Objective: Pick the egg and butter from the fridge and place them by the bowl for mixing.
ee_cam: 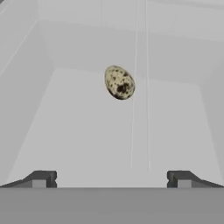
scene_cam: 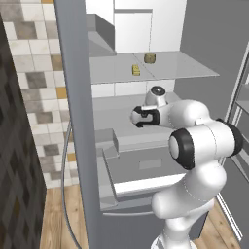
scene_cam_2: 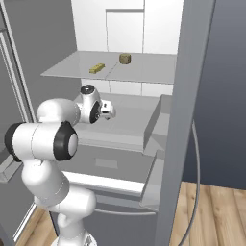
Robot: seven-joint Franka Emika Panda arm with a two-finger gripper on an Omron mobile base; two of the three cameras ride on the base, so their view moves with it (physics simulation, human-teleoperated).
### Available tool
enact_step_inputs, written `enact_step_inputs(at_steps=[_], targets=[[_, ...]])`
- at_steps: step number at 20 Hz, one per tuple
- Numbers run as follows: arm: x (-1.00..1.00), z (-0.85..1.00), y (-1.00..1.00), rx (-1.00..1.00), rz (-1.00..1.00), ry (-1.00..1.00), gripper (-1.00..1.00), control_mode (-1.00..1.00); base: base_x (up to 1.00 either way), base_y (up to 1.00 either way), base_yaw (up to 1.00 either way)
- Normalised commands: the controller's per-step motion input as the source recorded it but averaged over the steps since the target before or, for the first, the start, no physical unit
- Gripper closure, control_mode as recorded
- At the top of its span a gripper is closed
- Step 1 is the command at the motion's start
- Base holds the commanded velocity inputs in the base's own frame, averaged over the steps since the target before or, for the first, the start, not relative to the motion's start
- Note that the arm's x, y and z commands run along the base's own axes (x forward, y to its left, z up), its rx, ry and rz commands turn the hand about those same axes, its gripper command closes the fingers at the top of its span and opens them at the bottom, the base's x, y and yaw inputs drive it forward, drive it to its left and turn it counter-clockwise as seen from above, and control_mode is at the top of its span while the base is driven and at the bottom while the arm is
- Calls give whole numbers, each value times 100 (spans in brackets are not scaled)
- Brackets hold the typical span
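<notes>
left base view: fridge (scene_cam: 73, 121) door open, arm reaching into the middle shelf level. butter (scene_cam: 136, 70), pale yellow block, lies on the glass shelf (scene_cam: 194, 68) above the arm, w/ a brownish lump (scene_cam: 150, 58) just behind it to the right. gripper (scene_cam: 137, 117) sits under that shelf, so little headroom; fridge side wall close on its left.

right base view: same setup from the other side. butter (scene_cam_2: 97, 68) at the front left part of the glass shelf (scene_cam_2: 62, 72), lump (scene_cam_2: 125, 58) further back. gripper (scene_cam_2: 109, 111) over the lower shelf; a raised bin wall (scene_cam_2: 153, 126) stands to its right, limiting sideways room.

hand view: egg (ee_cam: 119, 82), speckled tan, lies alone on the pale shelf floor ahead, well apart from the fingertips (ee_cam: 41, 178). jaws spread wide, nothing between them. walls rise both sides and at the back, but open floor all round the egg.

progress: nothing picked yet imo, both items in the fridge; egg looks like the first target, butter and placing by the bowl left.
</notes>
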Motion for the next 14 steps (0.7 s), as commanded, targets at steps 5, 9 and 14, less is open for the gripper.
enact_step_inputs(at_steps=[5, 9, 14], targets=[[23, -4, 0, 0, 0, 4, -100, -100, 0, 0, 0], [16, -7, 0, 0, 0, 1, -100, -100, 0, 0, 0], [14, -10, -2, 0, 0, 0, -100, -100, 0, 0, 0]])
